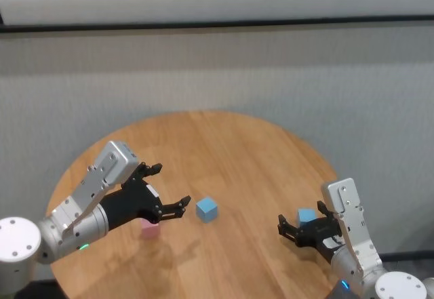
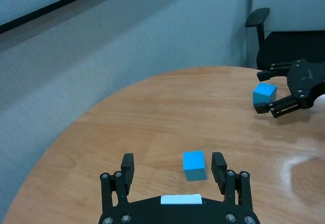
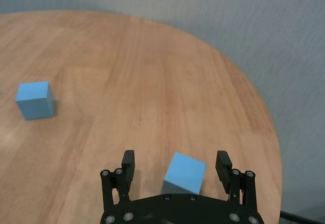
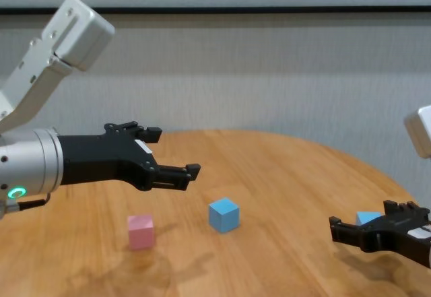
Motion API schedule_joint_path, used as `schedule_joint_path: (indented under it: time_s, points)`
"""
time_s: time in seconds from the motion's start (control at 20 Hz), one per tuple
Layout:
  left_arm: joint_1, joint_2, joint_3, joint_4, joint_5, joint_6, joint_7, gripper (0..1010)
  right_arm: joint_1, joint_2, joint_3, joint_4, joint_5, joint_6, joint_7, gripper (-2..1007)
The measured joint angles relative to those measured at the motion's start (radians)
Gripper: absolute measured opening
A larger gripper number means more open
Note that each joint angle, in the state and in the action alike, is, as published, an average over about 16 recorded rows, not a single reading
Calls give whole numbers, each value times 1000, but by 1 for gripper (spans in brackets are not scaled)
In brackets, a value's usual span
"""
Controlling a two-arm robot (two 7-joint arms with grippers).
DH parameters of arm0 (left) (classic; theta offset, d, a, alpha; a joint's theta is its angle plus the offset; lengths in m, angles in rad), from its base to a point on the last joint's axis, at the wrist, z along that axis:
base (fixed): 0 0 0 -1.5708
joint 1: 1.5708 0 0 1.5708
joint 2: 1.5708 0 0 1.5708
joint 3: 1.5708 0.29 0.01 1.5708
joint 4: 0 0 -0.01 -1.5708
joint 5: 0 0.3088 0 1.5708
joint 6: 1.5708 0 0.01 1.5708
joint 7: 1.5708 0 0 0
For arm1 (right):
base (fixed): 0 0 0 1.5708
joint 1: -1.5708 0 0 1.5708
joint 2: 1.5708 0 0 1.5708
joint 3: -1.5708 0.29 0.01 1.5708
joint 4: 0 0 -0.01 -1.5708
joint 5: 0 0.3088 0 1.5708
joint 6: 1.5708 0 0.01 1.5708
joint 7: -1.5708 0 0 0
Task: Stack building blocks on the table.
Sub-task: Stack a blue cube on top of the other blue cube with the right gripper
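On the round wooden table point(image 1: 230, 150) lie three building blocks. The pink one point(image 1: 150, 228) point(image 4: 141, 231) sits near the left, partly under my left gripper point(image 1: 171, 185) point(image 4: 175, 152), which hovers above the table, open and empty. Just ahead of that gripper's fingertips point(image 2: 218, 159) a light blue block point(image 1: 207, 209) point(image 2: 194, 165) point(image 3: 34, 100) lies in the middle. The other light blue block point(image 1: 306, 215) point(image 3: 185, 174) point(image 2: 264, 94) rests on the table between the open fingers of my right gripper point(image 1: 298, 223) point(image 3: 175, 157), with gaps on both sides.
A grey partition wall point(image 1: 217, 75) runs close behind the table. A black office chair point(image 2: 284, 46) stands beyond the table's right side. The table's curved edge point(image 3: 264, 117) passes near the right gripper.
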Motion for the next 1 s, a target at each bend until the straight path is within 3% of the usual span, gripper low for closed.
schedule_joint_path:
  time_s: [1.0]
  points:
    - [0,0,0,0,0,0,0,1002,28,-30,24,62,-50,-7,28,1004]
